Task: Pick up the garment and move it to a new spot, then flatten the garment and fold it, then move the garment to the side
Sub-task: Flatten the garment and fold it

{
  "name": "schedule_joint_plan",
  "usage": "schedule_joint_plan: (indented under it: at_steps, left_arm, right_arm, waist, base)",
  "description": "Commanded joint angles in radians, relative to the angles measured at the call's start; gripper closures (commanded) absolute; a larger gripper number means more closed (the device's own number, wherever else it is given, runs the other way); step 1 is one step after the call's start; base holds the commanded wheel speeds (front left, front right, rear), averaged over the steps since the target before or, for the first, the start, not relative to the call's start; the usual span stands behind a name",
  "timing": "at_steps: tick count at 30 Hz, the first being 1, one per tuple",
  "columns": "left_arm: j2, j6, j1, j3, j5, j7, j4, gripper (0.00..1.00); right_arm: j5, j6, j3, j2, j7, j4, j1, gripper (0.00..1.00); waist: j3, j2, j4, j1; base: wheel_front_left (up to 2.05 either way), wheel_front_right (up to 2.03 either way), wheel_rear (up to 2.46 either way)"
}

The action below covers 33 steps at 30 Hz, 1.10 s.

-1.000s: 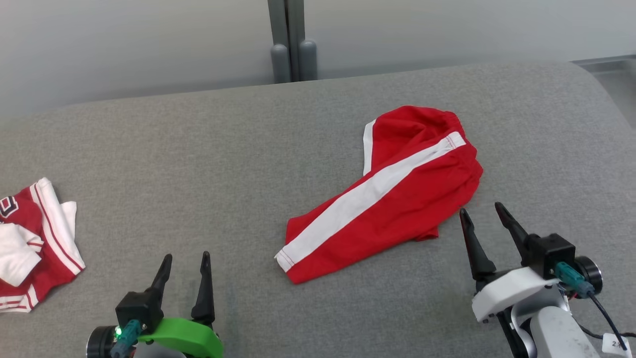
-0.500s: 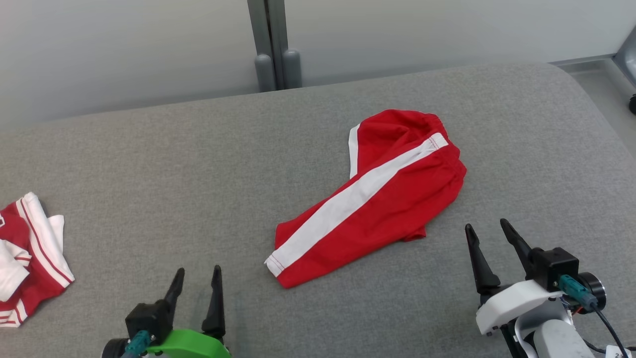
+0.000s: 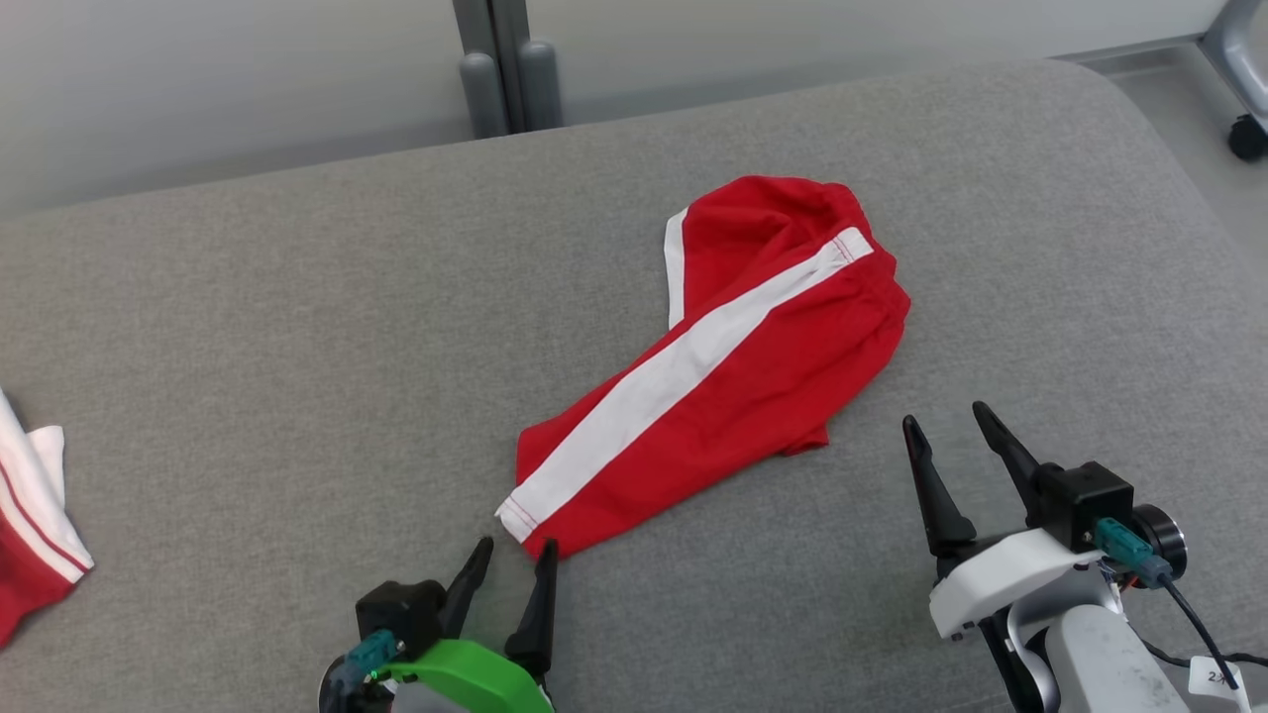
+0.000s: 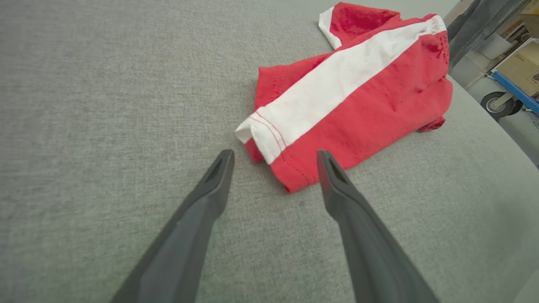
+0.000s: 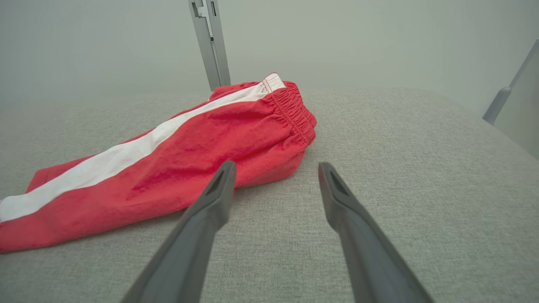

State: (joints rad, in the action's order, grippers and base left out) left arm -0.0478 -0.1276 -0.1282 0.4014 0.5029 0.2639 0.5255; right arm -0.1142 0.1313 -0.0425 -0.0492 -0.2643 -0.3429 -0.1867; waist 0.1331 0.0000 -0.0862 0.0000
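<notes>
Red garment (image 3: 713,366) on cushion (image 3: 248,327); left hand (image 3: 517,544) spread at near end, right hand (image 3: 943,415) spread alongside.

- You see the garment (image 3: 738,386): red shorts with a broad white side stripe and a gathered elastic waistband.
- It lies doubled over lengthwise, fairly flat, set diagonally: hem toward you, waistband away to the right.
- It rests on the grey fabric surface (image 3: 297,327).

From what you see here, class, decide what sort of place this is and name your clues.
Probably a robot lab or workshop, not a home: a grey padded work surface, plain partition panels joined by a grey post, and a wheeled blue cart near a cardboard box.
</notes>
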Motion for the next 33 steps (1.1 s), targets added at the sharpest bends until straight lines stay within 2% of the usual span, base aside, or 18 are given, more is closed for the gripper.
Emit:
schedule_joint_plan:
  at_steps: [1, 6, 11, 12, 13, 14, 17, 27, 33]
  left_arm:
    - [-0.006, -0.004, -0.025, 0.01, 0.02, 0.001, 0.009, 0.0]
    - [-0.026, -0.004, -0.05, 0.055, 0.085, 0.001, 0.017, 0.0]
    - [-0.037, -0.004, -0.059, 0.059, 0.108, 0.001, -0.006, 0.0]
    - [-0.04, -0.004, -0.059, 0.061, 0.11, 0.001, -0.01, 0.26]
    - [-0.042, -0.004, -0.06, 0.062, 0.112, 0.001, -0.013, 0.58]
    - [-0.043, -0.004, -0.061, 0.066, 0.118, 0.001, -0.016, 1.0]
    - [-0.045, -0.004, -0.07, 0.058, 0.132, 0.001, -0.026, 1.0]
    - [-0.053, -0.004, -0.036, 0.04, 0.07, 0.001, -0.056, 1.0]
    - [-0.069, -0.003, -0.004, 0.042, 0.055, 0.001, -0.047, 1.0]
  right_arm:
    - [0.008, -0.001, 0.002, -0.003, 0.0, 0.003, -0.011, 0.0]
    - [0.011, -0.001, 0.006, -0.003, 0.0, 0.008, -0.013, 0.0]
    - [0.006, -0.001, 0.007, -0.003, 0.0, 0.012, -0.013, 0.0]
    - [0.005, -0.001, 0.007, -0.003, 0.0, 0.012, -0.013, 0.0]
    - [0.004, -0.001, 0.007, -0.003, 0.0, 0.012, -0.014, 0.0]
    - [0.002, -0.001, 0.007, -0.003, 0.0, 0.011, -0.016, 0.0]
    - [0.0, -0.001, 0.008, -0.003, 0.0, 0.012, -0.021, 0.0]
    - [-0.005, -0.001, 0.031, -0.003, 0.0, 0.0, -0.059, 0.0]
    - [-0.056, -0.001, -0.002, -0.003, 0.0, -0.082, -0.156, 0.0]
  waist:
    - [0.019, 0.0, -0.019, 0.0]
    - [0.034, 0.0, -0.032, 0.0]
    - [0.041, 0.0, -0.032, 0.0]
    - [0.043, 0.0, -0.03, 0.0]
    - [0.044, 0.0, -0.029, 0.0]
    - [0.045, 0.0, -0.027, 0.0]
    - [0.048, 0.0, -0.021, 0.0]
    - [0.043, 0.0, 0.046, 0.0]
    - [0.049, 0.0, 0.09, 0.0]
  base:
    - [0.0, 0.0, 0.0]
    - [0.0, 0.0, 0.0]
    - [0.0, 0.0, 0.0]
    - [0.0, 0.0, 0.0]
    - [0.0, 0.0, 0.0]
    - [0.0, 0.0, 0.0]
    - [0.0, 0.0, 0.0]
    - [0.0, 0.0, 0.0]
    - [0.0, 0.0, 0.0]
